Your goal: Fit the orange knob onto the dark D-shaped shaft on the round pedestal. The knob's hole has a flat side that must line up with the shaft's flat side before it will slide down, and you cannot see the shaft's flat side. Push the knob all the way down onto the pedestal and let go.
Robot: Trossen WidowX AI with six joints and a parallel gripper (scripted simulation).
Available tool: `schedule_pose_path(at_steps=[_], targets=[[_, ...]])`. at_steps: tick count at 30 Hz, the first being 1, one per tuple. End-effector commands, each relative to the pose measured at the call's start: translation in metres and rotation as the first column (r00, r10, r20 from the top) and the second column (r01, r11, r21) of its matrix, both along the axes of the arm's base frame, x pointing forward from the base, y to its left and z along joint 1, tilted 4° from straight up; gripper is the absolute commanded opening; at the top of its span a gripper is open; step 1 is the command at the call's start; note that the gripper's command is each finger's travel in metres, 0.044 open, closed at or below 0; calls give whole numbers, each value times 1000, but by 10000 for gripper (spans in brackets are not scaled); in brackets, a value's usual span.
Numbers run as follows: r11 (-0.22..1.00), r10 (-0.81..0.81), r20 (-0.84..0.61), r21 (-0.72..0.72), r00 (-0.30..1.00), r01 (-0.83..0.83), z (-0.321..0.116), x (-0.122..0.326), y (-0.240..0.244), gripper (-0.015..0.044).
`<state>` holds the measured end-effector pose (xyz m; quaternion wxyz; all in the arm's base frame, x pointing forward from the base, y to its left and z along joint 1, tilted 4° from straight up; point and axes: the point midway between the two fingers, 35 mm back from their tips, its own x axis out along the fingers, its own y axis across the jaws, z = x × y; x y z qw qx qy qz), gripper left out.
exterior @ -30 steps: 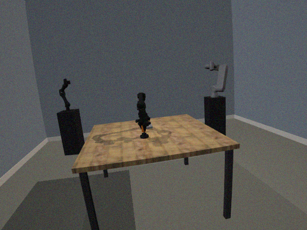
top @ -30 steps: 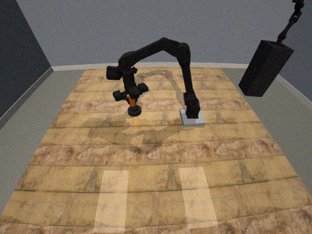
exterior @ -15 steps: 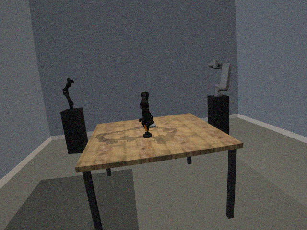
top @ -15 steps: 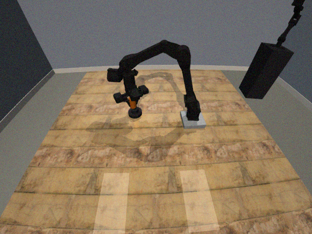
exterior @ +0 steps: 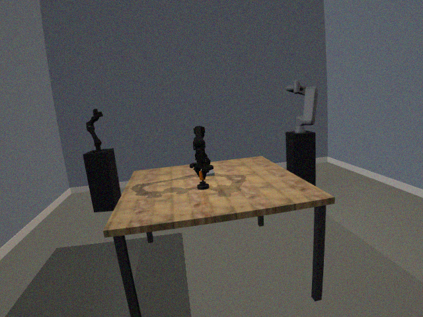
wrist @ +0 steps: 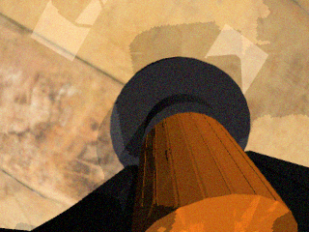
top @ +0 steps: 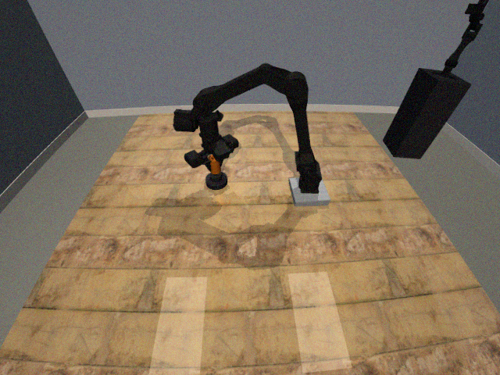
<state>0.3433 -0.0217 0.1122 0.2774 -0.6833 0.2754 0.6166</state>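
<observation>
The orange knob [top: 216, 166] [exterior: 201, 176] [wrist: 198, 159] is held in my gripper [top: 214, 162] [exterior: 201, 173] [wrist: 191, 169], which is shut on it, one finger on each side. The knob looks slightly tilted in the top view. The dark round pedestal [top: 216, 183] [exterior: 203, 186] [wrist: 179, 77] stands on the table directly below the knob. In the exterior view a short dark part shows between the knob's lower end and the pedestal's wide base. The shaft cannot be made out clearly. The knob hides its middle in the wrist view, and its flat side is not visible.
The wooden table [top: 242, 291] [exterior: 273, 191] carries the arm's pale grey base plate [top: 298, 198], to the right of the pedestal in the top view. Black stands [top: 427, 112] [exterior: 102, 180] with other arms are beyond the table.
</observation>
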Motion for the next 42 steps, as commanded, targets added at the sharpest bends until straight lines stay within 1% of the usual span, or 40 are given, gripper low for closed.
schedule_pose_path(at_steps=[1,24,42], targets=[[1000,24,6,0,1000,-24,1,-1,1,0],[1000,24,6,-1,1000,-24,5,7,-1,0],[1000,24,6,-1,1000,-24,-1,8,-1,0]])
